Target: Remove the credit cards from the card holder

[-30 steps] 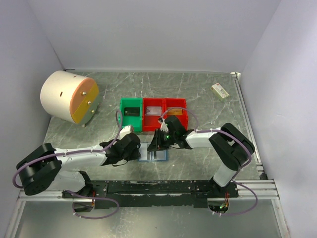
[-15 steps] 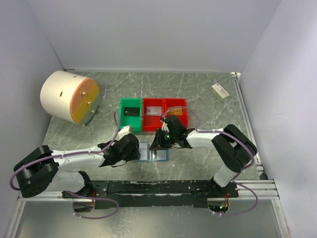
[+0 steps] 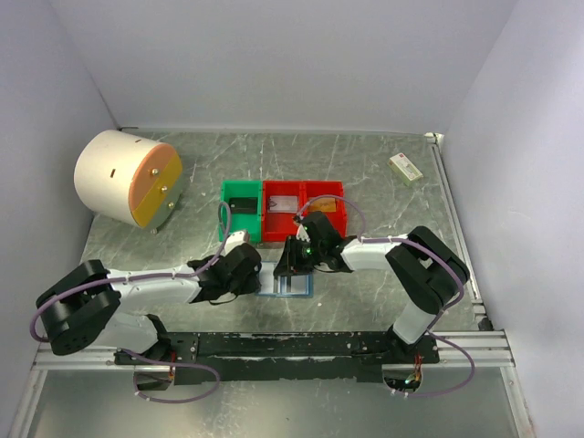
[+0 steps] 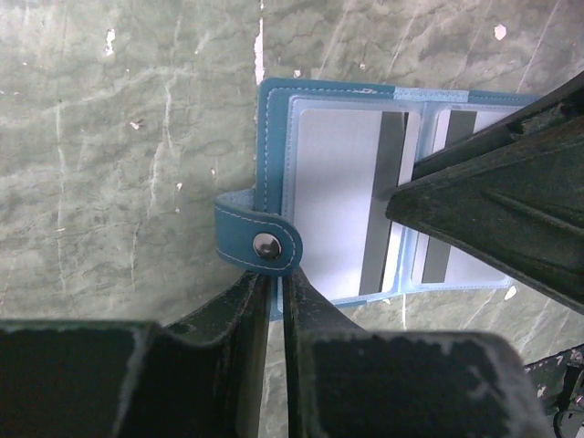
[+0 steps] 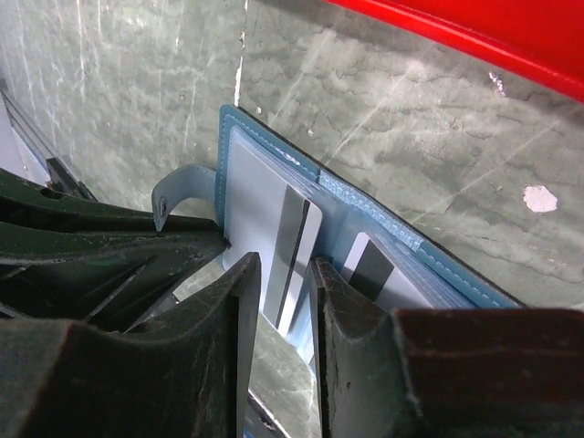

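The blue card holder (image 3: 286, 285) lies open on the table between the two grippers, and it also shows in the left wrist view (image 4: 272, 137) and the right wrist view (image 5: 365, 205). White credit cards with dark stripes sit in its clear slots, one in the left half (image 4: 333, 182) (image 5: 265, 219) and one in the right half (image 5: 376, 271). My left gripper (image 3: 256, 278) (image 4: 276, 292) is shut on the holder's left edge, just below the snap strap (image 4: 260, 242). My right gripper (image 3: 286, 268) (image 5: 286, 292) hovers over the left card, jaws a little apart and astride its near edge.
A green bin (image 3: 241, 212) and a red bin (image 3: 306, 208) stand just behind the holder. A white drum with an orange face (image 3: 126, 178) is at the far left. A small cream box (image 3: 404, 166) lies at the far right.
My left gripper has shifted slightly right at the holder's edge. The right gripper stays over the holder; the holder has barely moved.
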`<move>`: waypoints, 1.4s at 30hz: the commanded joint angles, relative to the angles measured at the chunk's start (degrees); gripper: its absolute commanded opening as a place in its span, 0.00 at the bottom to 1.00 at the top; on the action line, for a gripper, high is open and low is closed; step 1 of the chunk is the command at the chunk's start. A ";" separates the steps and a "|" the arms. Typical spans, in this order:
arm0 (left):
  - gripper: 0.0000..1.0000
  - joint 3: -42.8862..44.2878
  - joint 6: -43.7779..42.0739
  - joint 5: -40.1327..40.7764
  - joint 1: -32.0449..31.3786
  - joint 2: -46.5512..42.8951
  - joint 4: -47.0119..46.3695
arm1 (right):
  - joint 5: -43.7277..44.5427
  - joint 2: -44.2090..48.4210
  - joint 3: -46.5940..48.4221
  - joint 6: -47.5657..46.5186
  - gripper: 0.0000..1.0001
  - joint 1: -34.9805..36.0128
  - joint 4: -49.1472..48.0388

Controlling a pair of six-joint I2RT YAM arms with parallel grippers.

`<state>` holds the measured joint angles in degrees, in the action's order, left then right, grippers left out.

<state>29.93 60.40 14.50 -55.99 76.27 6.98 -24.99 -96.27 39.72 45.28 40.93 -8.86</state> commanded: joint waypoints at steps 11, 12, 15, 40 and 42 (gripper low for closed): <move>0.20 2.98 0.14 -1.03 -0.36 4.18 0.48 | -5.32 1.01 -3.21 2.97 0.12 -0.73 -6.48; 0.19 3.09 0.22 -0.91 -0.31 4.34 0.67 | -6.01 1.30 -3.73 3.46 0.11 -0.90 -7.45; 0.19 3.31 0.74 -0.68 -0.33 4.82 1.31 | -7.07 2.20 -4.62 3.85 0.09 -1.60 -8.44; 0.20 0.61 3.23 1.22 -0.72 0.68 1.10 | -12.28 3.01 -5.69 0.14 0.00 -7.26 -4.19; 0.22 0.63 2.88 1.19 -1.01 -0.08 0.73 | -11.73 3.04 -5.61 -0.34 0.00 -7.34 -3.45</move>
<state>31.53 63.46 14.79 -56.12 77.84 8.16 -36.86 -94.54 33.80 46.94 34.06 -14.83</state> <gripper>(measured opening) 0.201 0.007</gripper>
